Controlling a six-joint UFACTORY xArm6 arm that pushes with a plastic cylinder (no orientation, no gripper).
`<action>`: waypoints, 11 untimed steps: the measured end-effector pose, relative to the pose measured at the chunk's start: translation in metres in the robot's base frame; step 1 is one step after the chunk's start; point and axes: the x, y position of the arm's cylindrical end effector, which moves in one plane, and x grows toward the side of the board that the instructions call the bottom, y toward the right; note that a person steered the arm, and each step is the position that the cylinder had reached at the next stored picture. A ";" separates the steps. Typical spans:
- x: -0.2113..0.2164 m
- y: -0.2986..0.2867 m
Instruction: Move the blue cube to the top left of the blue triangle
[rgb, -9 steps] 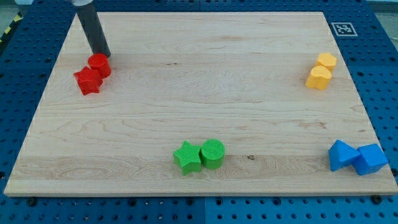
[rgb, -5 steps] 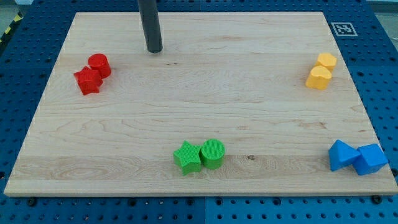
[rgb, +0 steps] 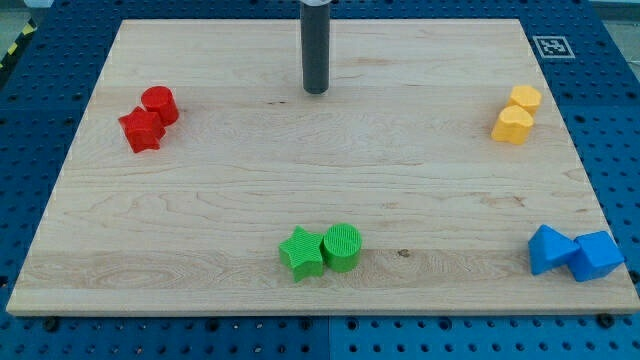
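The blue cube (rgb: 598, 256) sits at the view's bottom right corner of the wooden board (rgb: 320, 200). It touches the blue triangle (rgb: 550, 249), which lies just to its left. My tip (rgb: 316, 90) is near the view's top centre, far up and to the left of both blue blocks, touching no block.
A red cylinder (rgb: 160, 104) and a red star (rgb: 142, 130) sit together at the left. A green star (rgb: 302, 252) and a green cylinder (rgb: 342, 246) sit at the bottom centre. Two yellow blocks (rgb: 516, 114) sit at the upper right.
My tip has moved right along the top of the board, from beside the red cylinder to the top centre. No block has moved.
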 end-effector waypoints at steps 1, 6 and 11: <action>0.015 0.005; 0.139 0.169; 0.254 0.355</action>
